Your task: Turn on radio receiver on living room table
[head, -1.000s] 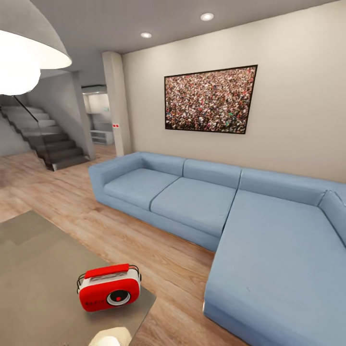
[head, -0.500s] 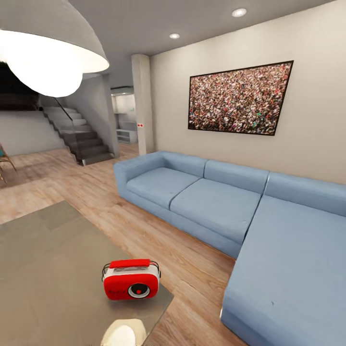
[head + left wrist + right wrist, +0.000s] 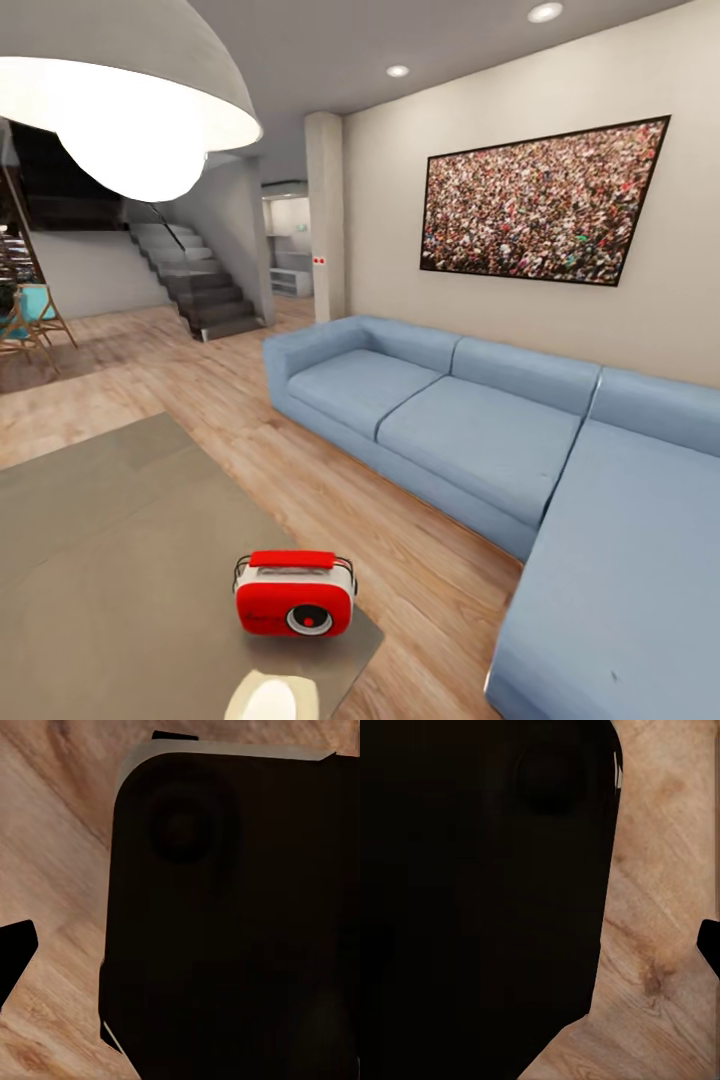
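The radio receiver (image 3: pixel 295 594) is sitting low in the frame, a little left of centre, upright on the table (image 3: pixel 110 560) near the table's right corner, and we are looking at its red face with the round dial turned toward us. The broad red handle is running over its top, and the white sides are just showing at the edges. The glossy grey-taupe top is spreading out across the lower left of the frame. Right of the table, the light plank floor (image 3: pixel 330 490) is running between it and the long blue sofa (image 3: pixel 470 430), which is filling the right half. Upper left, the big white dome lamp (image 3: pixel 130 110) is glowing. A dark-framed picture (image 3: pixel 540 205) is hanging upper right on the beige wall. Stairs (image 3: pixel 205 290) are rising at middle left, and a wooden chair (image 3: pixel 30 320) is peeking in at the left edge. In both wrist views we are seeing a large dark body over wood planks, so we cannot tell how either gripper's fingers are standing.
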Robot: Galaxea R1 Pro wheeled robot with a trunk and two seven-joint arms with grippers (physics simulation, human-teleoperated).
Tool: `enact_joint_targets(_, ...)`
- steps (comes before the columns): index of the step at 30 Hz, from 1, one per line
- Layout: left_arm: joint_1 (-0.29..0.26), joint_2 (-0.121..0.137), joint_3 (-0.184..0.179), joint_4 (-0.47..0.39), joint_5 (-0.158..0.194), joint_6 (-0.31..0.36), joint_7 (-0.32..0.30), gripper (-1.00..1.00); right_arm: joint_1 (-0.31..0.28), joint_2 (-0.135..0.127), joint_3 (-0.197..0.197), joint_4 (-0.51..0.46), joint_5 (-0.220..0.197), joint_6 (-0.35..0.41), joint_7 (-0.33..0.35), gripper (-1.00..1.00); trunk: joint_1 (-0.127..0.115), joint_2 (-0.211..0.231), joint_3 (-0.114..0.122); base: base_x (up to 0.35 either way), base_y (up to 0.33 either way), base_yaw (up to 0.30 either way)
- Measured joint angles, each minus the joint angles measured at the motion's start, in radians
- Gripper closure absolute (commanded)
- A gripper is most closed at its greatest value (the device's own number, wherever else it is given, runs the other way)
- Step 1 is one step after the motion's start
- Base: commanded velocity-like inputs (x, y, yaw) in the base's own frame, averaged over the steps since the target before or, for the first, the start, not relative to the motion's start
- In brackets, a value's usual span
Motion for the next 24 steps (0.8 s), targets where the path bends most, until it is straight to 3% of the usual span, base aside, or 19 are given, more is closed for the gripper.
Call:
enact_joint_targets(11, 0.0, -0.002, 0.0, 0.0, 0.0, 0.0, 0.0, -1.0, 0.0, 0.0, -0.001, 0.0, 0.0, 0.001, 0.0, -1.0, 0.0, 0.0, 0.0, 0.304, -0.078, 0.001)
enact_joint_targets(17, 0.0, -0.002, 0.0, 0.0, 0.0, 0.0, 0.0, -1.0, 0.0, 0.0, -0.001, 0.0, 0.0, 0.0, 0.0, -1.0, 0.0, 0.0, 0.0, 0.055, -0.014, 0.028)
enact_joint_targets(24, 0.0, -0.003, -0.001, 0.0, -0.001, 0.0, 0.0, -1.0, 0.0, 0.0, -0.002, 0.0, 0.0, -0.001, 0.0, -1.0, 0.0, 0.0, 0.0, 0.006, -0.001, 0.222)
